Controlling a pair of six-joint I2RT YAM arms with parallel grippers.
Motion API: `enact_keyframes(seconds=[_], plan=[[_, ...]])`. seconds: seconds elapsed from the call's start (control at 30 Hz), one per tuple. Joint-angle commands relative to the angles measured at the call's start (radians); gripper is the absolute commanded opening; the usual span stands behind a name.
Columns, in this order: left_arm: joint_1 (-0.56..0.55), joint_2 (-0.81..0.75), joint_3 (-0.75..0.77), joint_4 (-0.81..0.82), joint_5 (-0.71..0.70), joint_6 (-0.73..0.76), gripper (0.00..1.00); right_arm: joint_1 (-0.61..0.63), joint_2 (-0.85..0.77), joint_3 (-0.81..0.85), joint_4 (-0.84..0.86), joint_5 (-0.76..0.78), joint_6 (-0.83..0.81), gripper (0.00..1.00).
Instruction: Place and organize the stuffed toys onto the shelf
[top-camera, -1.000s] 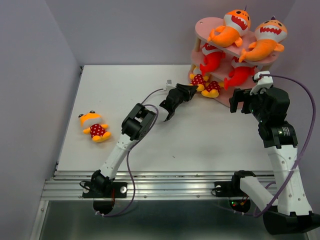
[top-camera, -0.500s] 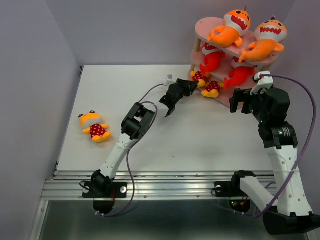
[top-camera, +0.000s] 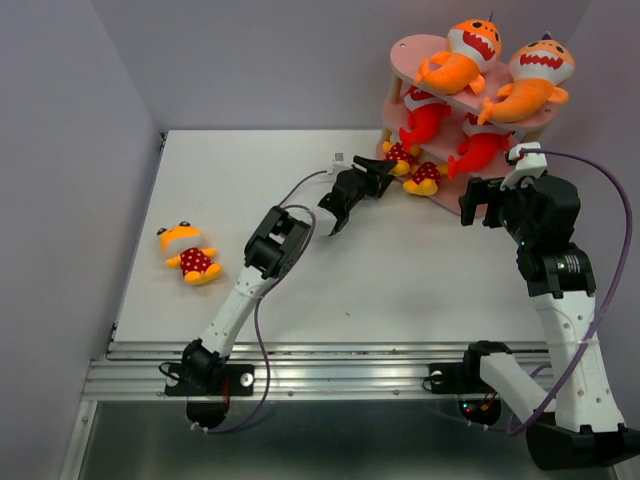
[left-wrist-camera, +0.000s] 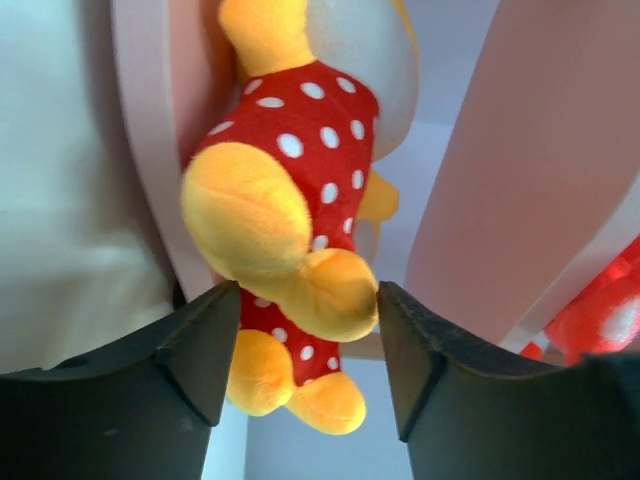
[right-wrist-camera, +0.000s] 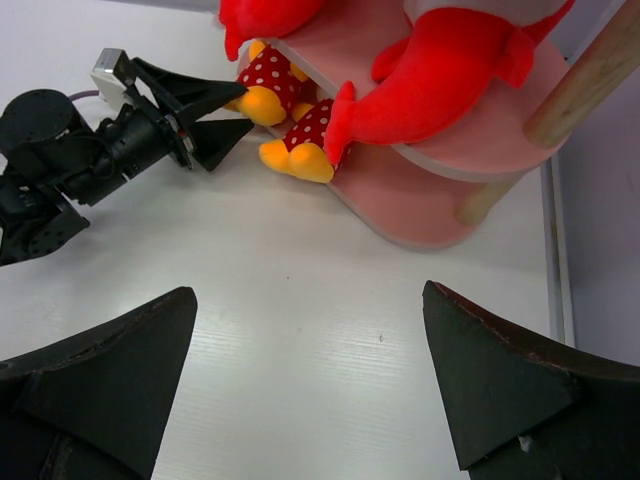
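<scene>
Left end effector (left-wrist-camera: 308, 300): straddles foot of dotted toy (left-wrist-camera: 300, 130) — pinching or loose, unclear.
Right end effector (right-wrist-camera: 308, 292): spread, empty.
Risk: retreat could drag toy off shelf (right-wrist-camera: 400, 210).

wide overhead, close wrist views — all share shelf (right-wrist-camera: 420, 215).

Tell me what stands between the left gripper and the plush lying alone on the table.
Nothing visible on the tabletop. The left gripper is at the shelf's bottom tier; the lone yellow-orange plush lies far left, bare table between. Only its own arm's elbow nears that line.
</scene>
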Motion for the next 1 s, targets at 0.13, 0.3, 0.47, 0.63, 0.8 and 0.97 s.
enact_keyframes(seconds=[0.13,0.3,0.47,0.63,0.8,0.97], plan=[[0.009,-0.106,-0.088,0.101,0.002,0.011,0.78,-0.009,-0.018,0.008,0.037,0.014,-0.007,1.0],[0.009,-0.157,-0.176,0.154,-0.011,0.012,0.99,-0.009,-0.019,0.011,0.037,0.014,-0.007,1.0],[0.017,-0.226,-0.294,0.23,-0.024,0.047,0.99,-0.009,-0.029,0.006,0.037,0.012,-0.01,1.0],[0.021,-0.286,-0.394,0.305,-0.014,0.055,0.99,-0.018,-0.039,0.002,0.037,0.006,-0.014,1.0],[0.026,-0.433,-0.536,0.319,0.021,0.211,0.99,-0.018,-0.047,-0.009,0.03,-0.053,-0.043,1.0],[0.021,-0.69,-0.795,0.255,0.013,0.45,0.99,-0.018,-0.001,-0.008,-0.094,-0.334,-0.173,1.0]])
